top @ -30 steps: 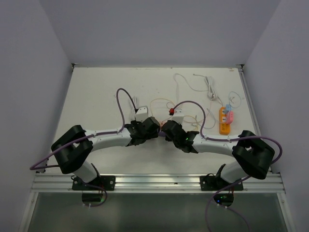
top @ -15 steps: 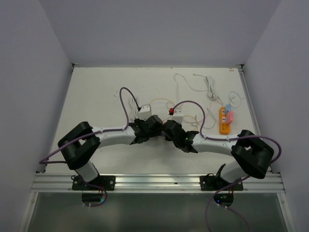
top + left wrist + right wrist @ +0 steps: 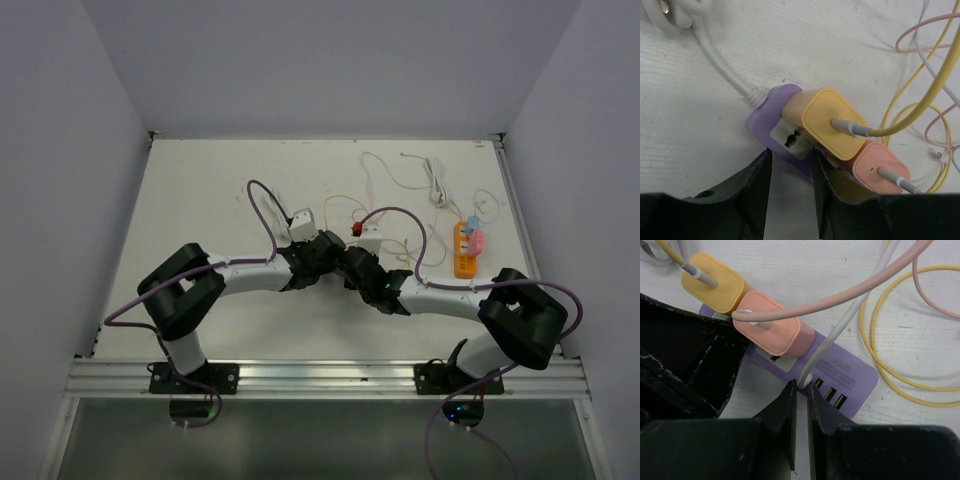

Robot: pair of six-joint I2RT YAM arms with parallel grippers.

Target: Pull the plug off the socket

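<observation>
off-white table [image 3: 200, 190] boxed in by pale grey walls [image 3: 300, 60], loose cables [image 3: 432, 178] strewn toward the back. at centre, purple power strip [image 3: 765, 125], yellow plug [image 3: 832, 122] and salmon plug [image 3: 880, 167] seated side by side in its sockets. left gripper [image 3: 792, 152] closing on the strip's near edge. right gripper [image 3: 801, 385] pinched shut on white cable [image 3: 826, 346] at its entry into the strip, beside the usb ports.

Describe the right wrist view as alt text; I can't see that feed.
The right gripper has its jaws closed on a white cable where it meets a purple power strip. A pink charger and a yellow charger are plugged in.
</observation>
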